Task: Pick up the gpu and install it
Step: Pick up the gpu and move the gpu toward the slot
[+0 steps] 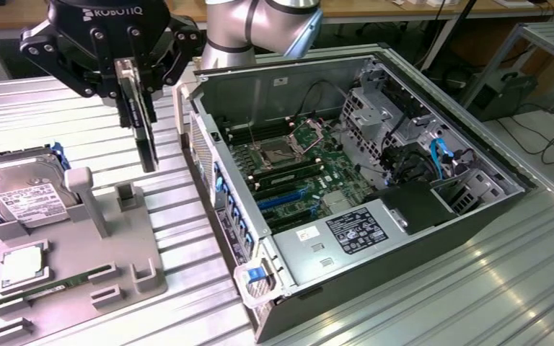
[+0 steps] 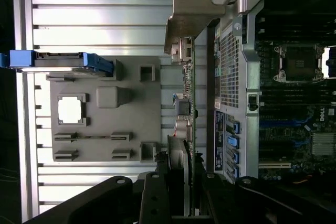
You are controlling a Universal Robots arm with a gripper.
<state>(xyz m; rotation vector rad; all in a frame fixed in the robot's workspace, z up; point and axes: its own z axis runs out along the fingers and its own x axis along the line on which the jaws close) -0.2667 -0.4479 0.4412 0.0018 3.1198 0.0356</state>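
One gpu [image 1: 145,144], one hard drive [image 1: 22,194], one loose processor chip [image 1: 22,267], one grey tray [image 1: 113,252] and one open computer case [image 1: 257,79].

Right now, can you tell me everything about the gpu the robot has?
The gpu is a thin, flat card with a green board edge and a silver metal bracket at one end. It hangs straight down, pinched at its top by the gripper. It is in the air between the grey tray and the open computer case, touching nothing else.

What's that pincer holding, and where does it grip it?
The pincer clamps the gpu edge-on by the end away from its metal bracket.
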